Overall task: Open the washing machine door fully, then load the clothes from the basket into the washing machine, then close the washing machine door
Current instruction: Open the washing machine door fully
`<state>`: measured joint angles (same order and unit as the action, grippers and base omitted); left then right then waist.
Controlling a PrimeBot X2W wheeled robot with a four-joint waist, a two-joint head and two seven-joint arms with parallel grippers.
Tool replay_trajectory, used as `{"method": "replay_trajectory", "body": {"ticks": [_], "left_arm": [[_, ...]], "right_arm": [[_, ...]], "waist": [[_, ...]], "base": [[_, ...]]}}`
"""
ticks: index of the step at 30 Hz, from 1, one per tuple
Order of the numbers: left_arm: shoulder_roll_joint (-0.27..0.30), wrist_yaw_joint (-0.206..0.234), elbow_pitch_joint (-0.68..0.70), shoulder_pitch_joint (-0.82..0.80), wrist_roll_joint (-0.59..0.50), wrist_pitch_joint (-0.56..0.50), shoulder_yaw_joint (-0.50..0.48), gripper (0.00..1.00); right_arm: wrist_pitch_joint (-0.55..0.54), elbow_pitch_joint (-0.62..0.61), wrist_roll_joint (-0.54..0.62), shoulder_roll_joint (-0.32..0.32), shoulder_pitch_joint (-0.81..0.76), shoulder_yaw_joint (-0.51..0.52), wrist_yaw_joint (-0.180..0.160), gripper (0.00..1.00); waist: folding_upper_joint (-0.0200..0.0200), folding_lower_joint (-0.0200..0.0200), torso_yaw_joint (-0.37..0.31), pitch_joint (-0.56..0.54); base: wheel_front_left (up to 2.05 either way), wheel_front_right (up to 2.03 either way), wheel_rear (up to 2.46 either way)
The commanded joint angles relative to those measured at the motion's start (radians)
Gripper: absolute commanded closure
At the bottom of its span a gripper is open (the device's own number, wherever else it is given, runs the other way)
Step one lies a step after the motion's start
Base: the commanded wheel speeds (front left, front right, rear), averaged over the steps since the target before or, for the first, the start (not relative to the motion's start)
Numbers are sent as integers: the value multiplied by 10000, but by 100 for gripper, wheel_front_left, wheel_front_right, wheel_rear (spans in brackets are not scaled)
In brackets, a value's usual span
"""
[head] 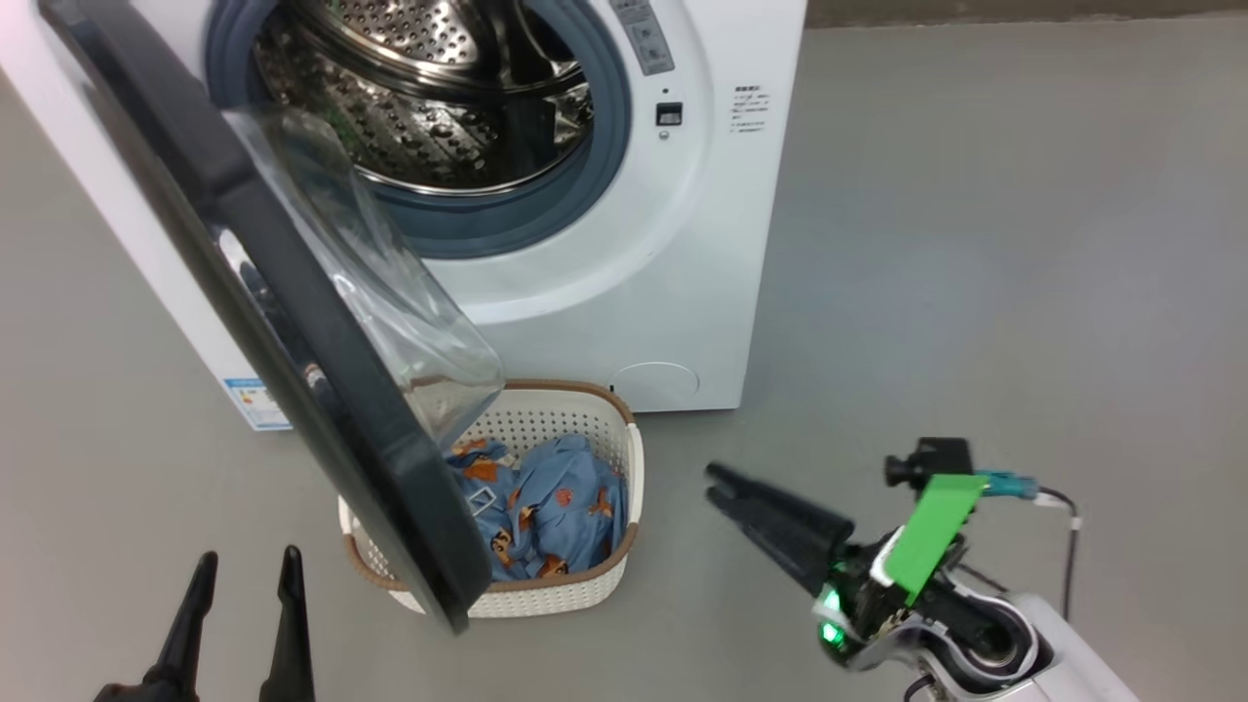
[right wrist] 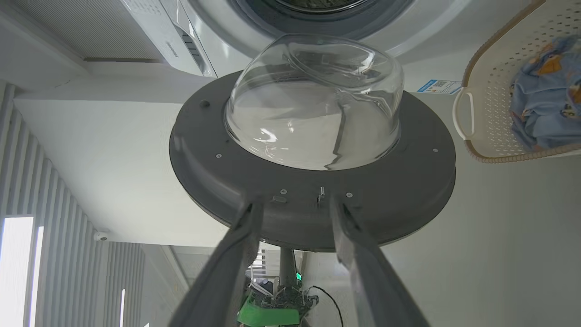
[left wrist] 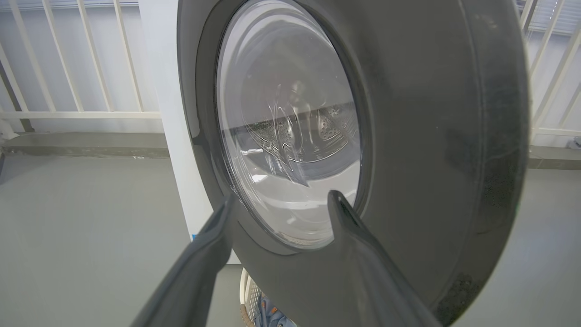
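leftward of the empty, parted right gripper (head: 714,485), the half-open washing machine door (head: 331,390) stands edge-on over the basket (head: 629,458), bowl side facing it, outer face toward the wide-open left gripper (head: 249,556).

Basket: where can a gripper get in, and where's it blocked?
Free: right half of the basket, over the clothes, between the door and the rim; floor from basket to right gripper. Crowded: left half, under the door.

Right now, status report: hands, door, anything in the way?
Left hand open, empty. Right hand open, empty. Washing machine door not fully open, overhanging basket. Clothes in basket.
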<state>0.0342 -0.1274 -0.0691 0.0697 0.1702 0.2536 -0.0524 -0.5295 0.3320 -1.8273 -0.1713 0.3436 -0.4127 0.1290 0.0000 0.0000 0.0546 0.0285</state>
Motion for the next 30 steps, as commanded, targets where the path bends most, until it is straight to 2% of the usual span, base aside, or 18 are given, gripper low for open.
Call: {"method": "replay_trajectory", "body": {"ticks": [1,6,12,22,26,30], "left_arm": [[160,-15,290,-157,16,82,-360,0],[160,-15,312,-89,46,82,-426,0],[160,10,358,-5,210,82,-477,0],[160,112,508,91,268,82,-430,0],[160,149,547,126,288,82,-415,0],[160,205,576,155,303,82,-424,0]], "right_arm": [[142,-322,123,-2,3,-13,17,0],[1671,-495,839,-45,-36,566,17,0],[3612,-770,2268,-223,37,998,17,0],[7123,-669,6652,-1026,-109,1099,17,0],[7720,-779,8533,-1176,-406,1424,17,0],[7881,-1186,10153,-916,-1004,2267,17,0]], "waist": [[0,0,-91,-60],[0,0,-281,-141],[0,0,-490,-251],[0,0,-684,-278],[0,0,-713,-277],[0,0,-738,-288]], "base": [[0,0,0],[0,0,0],[0,0,0],[0,0,0],[0,0,0],[0,0,0]]}}
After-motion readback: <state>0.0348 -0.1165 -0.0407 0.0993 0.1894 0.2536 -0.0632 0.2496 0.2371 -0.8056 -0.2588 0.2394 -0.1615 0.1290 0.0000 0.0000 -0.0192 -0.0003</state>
